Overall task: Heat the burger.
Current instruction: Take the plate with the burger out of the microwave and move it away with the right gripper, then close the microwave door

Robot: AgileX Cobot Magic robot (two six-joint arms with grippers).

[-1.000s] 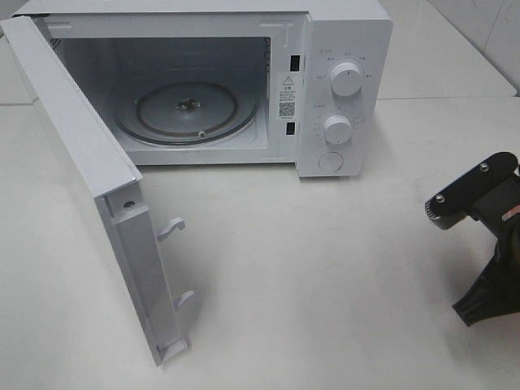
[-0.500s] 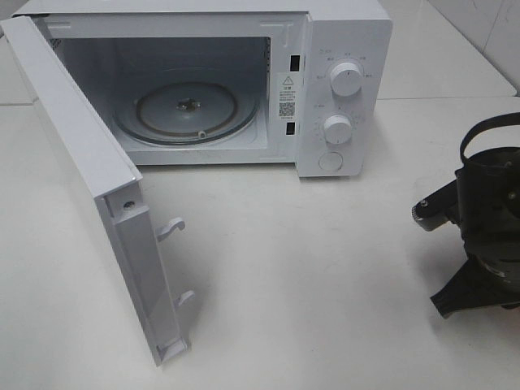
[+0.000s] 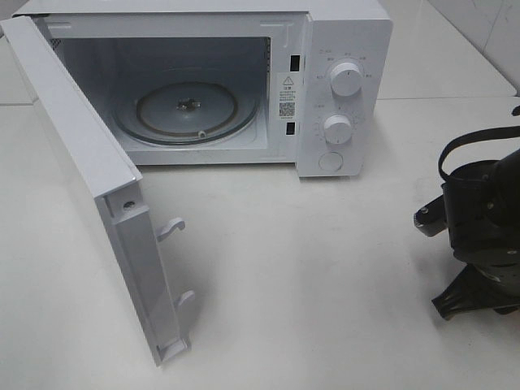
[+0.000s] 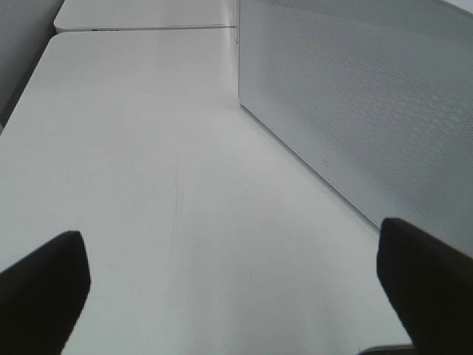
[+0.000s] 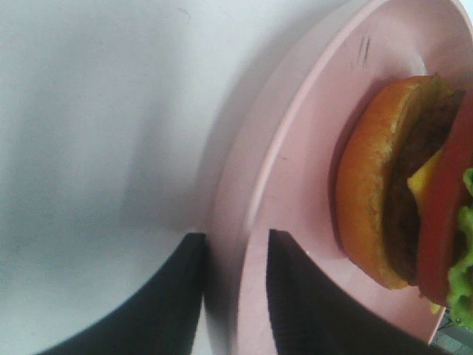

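Note:
The burger (image 5: 399, 185), with a golden-brown bun, dark patty, red-yellow layer and green lettuce, sits on a flat pink plate (image 5: 295, 170) in the right wrist view. My right gripper (image 5: 235, 244) straddles the plate's rim, one finger (image 5: 185, 303) outside it and the other finger (image 5: 303, 303) on its face, closed down on it. In the exterior view only the right arm (image 3: 479, 219) shows, at the right edge; burger and plate are out of that view. My left gripper (image 4: 236, 296) is open and empty above the table, beside the microwave door.
A white microwave (image 3: 341, 89) stands at the back with its door (image 3: 89, 187) swung open to the front left. Its glass turntable (image 3: 187, 114) is bare. The door's perforated outer face (image 4: 369, 111) is close to my left gripper.
The right arm has turned at the right edge of the table, its wrist moving down a little. In the last half second it barely shifted. The microwave has not moved.

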